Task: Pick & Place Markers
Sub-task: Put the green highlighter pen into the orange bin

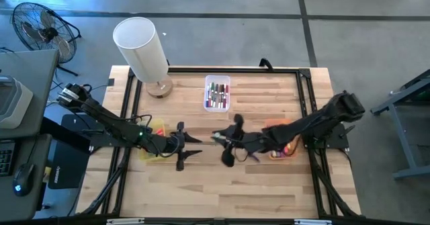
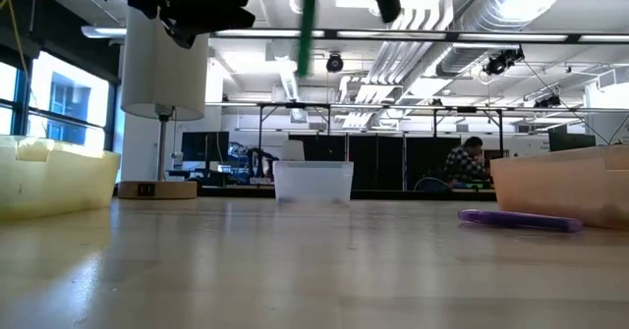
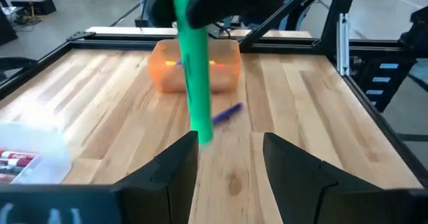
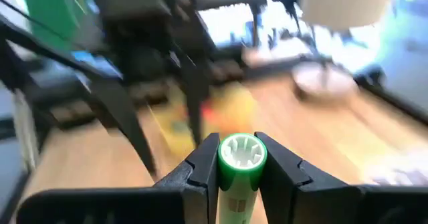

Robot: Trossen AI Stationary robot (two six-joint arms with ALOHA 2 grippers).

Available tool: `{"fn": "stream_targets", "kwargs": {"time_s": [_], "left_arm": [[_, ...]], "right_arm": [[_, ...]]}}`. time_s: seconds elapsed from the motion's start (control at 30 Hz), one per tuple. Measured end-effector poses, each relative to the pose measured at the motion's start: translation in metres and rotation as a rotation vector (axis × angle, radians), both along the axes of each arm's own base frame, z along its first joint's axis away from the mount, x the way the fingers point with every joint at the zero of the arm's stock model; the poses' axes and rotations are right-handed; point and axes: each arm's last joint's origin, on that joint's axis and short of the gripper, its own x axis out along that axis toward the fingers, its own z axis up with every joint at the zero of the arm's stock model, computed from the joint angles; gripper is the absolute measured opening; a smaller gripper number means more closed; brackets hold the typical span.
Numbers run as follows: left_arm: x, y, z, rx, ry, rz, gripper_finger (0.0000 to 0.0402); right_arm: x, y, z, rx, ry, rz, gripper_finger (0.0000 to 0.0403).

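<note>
The right gripper [image 4: 242, 162] pinches a green marker [image 4: 241, 158] above mid-table, facing the left gripper [image 3: 231, 158], whose 2 fingers are spread and empty. A purple marker [image 3: 226, 113] lies beside the orange bin [image 3: 194, 64] (others fill the clear bin [image 1: 217, 93]).

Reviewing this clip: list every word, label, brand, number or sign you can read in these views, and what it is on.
None can be read.
Green marker in the right claw: a pale label band on its barrel, blurred.
Red markers in the clear plastic bin: white label patches, too small to read.
Round wooden base of the white-shaded lamp: a small dark mark, illegible.
</note>
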Motion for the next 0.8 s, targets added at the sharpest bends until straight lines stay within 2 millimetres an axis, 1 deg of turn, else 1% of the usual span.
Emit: {"fn": "stream_targets", "kwargs": {"time_s": [0.1, 0.2, 0.27, 0.37, 0.43, 0.5, 0.57, 0.8], "left_arm": [[0.000, 0.000, -0.001, 0.004, 0.016, 0.002, 0.0167], [0.000, 0.000, -0.002, 0.007, 0.021, 0.002, 0.0167], [-0.001, 0.000, -0.003, 0.011, 0.033, 0.000, 0.0167], [-0.001, 0.000, -0.004, -0.004, 0.037, 0.001, 0.0167], [-0.001, 0.000, -0.005, 0.000, 0.045, 0.002, 0.0167], [-0.001, 0.000, -0.005, 0.001, 0.047, 0.002, 0.0167], [-0.001, 0.000, -0.005, 0.001, 0.048, 0.002, 0.0167], [-0.001, 0.001, -0.005, -0.021, 0.049, 0.008, 0.0167]], "right_arm": [[-0.028, -0.012, 0.013, 0.067, 0.127, -0.089, 0.0069], [-0.064, -0.030, 0.026, 0.207, 0.231, -0.214, 0.0066], [-0.088, -0.043, 0.031, 0.304, 0.295, -0.319, 0.0066], [-0.122, -0.059, 0.031, 0.417, 0.429, -0.476, 0.0067], [-0.139, -0.067, 0.026, 0.477, 0.547, -0.586, 0.0067], [-0.151, -0.072, 0.017, 0.521, 0.660, -0.681, 0.0067], [-0.158, -0.075, 0.007, 0.552, 0.745, -0.730, 0.0068], [-0.167, -0.081, -0.037, 0.672, 0.914, -0.745, 0.0090]]}}
